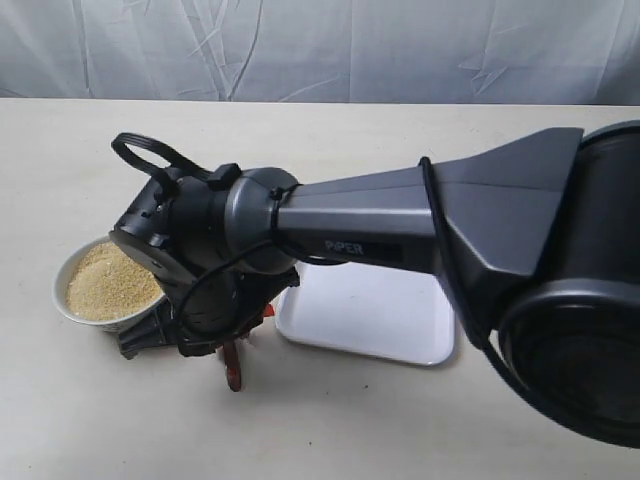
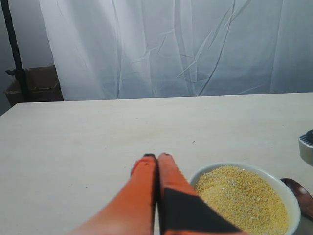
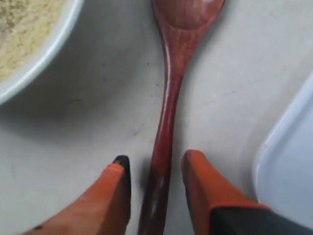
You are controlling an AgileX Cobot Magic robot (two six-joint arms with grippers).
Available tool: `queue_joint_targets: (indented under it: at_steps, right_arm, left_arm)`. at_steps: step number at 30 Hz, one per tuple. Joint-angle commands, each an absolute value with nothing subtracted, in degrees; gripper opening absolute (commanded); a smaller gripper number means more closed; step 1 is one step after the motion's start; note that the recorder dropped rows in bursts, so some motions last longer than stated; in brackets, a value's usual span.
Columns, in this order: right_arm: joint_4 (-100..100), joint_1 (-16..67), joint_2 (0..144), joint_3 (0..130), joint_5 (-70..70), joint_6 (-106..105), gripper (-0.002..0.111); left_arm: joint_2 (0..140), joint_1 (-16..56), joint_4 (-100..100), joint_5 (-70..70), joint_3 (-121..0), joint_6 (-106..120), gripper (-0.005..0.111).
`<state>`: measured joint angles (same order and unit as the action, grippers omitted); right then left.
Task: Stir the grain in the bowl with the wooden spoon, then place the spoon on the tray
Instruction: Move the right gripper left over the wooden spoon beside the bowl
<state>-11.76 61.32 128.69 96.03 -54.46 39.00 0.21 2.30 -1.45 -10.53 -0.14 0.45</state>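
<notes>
The wooden spoon (image 3: 168, 98) lies flat on the table between the bowl (image 3: 46, 54) and the tray (image 3: 288, 166). My right gripper (image 3: 157, 157) is open, one finger on each side of the thin handle, low over the table. The white bowl (image 1: 60, 290) holds golden grain (image 1: 108, 282). In the exterior view the spoon's handle end (image 1: 234, 376) pokes out under the right wrist. My left gripper (image 2: 157, 155) is shut and empty, held level high above the table; the spoon head (image 2: 299, 195) shows at that view's edge.
The right arm (image 1: 400, 230) reaches across the middle and covers part of the white tray (image 1: 370, 320) and the bowl's right side. A pale curtain hangs behind the table. The left gripper does not show in the exterior view.
</notes>
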Motion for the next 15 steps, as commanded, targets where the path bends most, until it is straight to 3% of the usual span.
queue_joint_targets:
  at_steps: [1, 3, 7, 15]
  right_arm:
    - [-11.4, 61.3, 129.5, 96.3, -54.5, 39.2, 0.037]
    - [-11.4, 61.3, 129.5, 96.3, -54.7, 39.2, 0.031]
    - [-11.5, 61.3, 129.4, 96.3, -56.2, 39.2, 0.0]
    - [-15.4, 60.5, 122.3, 96.3, -61.1, 39.4, 0.0]
  left_arm:
    - [0.0, 2.4, -1.6, -10.3, 0.0, 0.4, 0.0]
    - [0.0, 2.4, -1.6, -10.3, 0.0, 0.4, 0.0]
    - [0.0, 2.4, -1.6, -10.3, 0.0, 0.4, 0.0]
    - [0.0, 2.4, -1.6, -10.3, 0.0, 0.4, 0.0]
